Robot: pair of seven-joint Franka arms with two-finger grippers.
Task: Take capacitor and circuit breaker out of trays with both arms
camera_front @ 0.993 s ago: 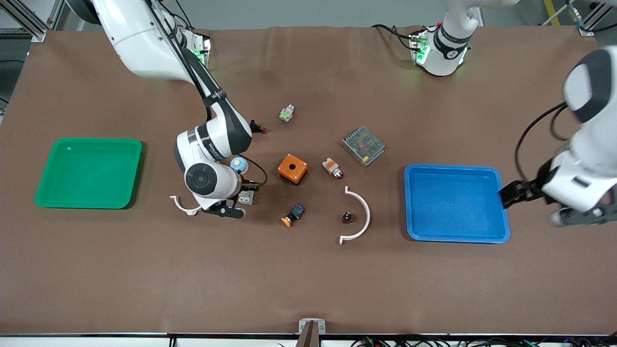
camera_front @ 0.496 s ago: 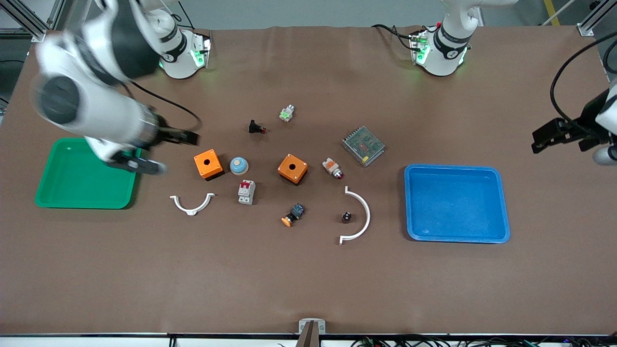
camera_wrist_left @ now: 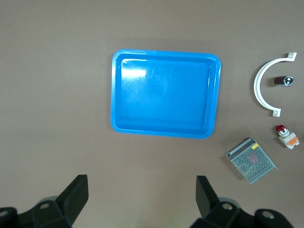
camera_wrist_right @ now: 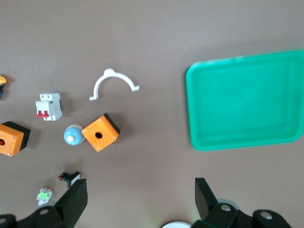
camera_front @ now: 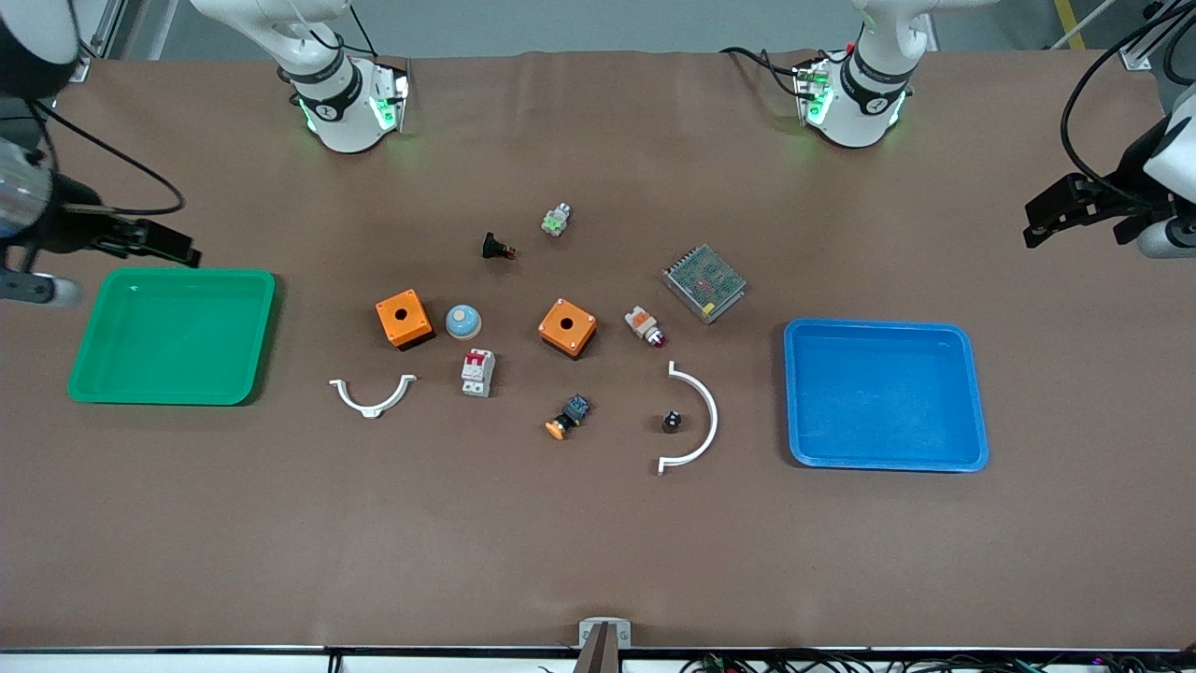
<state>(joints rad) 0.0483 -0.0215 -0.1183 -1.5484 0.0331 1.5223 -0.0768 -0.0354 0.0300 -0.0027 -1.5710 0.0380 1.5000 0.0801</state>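
The capacitor [camera_front: 672, 422], a tiny black cylinder, lies inside the curve of a white arc piece [camera_front: 703, 418]; it also shows in the left wrist view [camera_wrist_left: 283, 81]. The breaker [camera_front: 477, 372], white-grey with red levers, lies near the table's middle, nearer the front camera than a blue dome button [camera_front: 462, 321]; it shows in the right wrist view [camera_wrist_right: 48, 106]. My right gripper [camera_front: 42, 290] is raised at the right arm's end of the table beside the green tray [camera_front: 173, 273], open and empty [camera_wrist_right: 141, 190]. My left gripper [camera_front: 1163, 245] is raised at the left arm's end, open and empty [camera_wrist_left: 141, 190].
A blue tray [camera_front: 878, 324] is empty. Two orange boxes [camera_front: 404, 319] [camera_front: 567, 327], a second white arc [camera_front: 372, 396], a metal mesh box [camera_front: 704, 282], a white-and-orange part [camera_front: 645, 326], an orange-capped button [camera_front: 567, 417], a black button [camera_front: 497, 248] and a green-white part [camera_front: 555, 221] lie about.
My right arm has swung up from over the breaker to the green tray's end, leaving the breaker on the table. My left arm has lifted away from the blue tray's edge.
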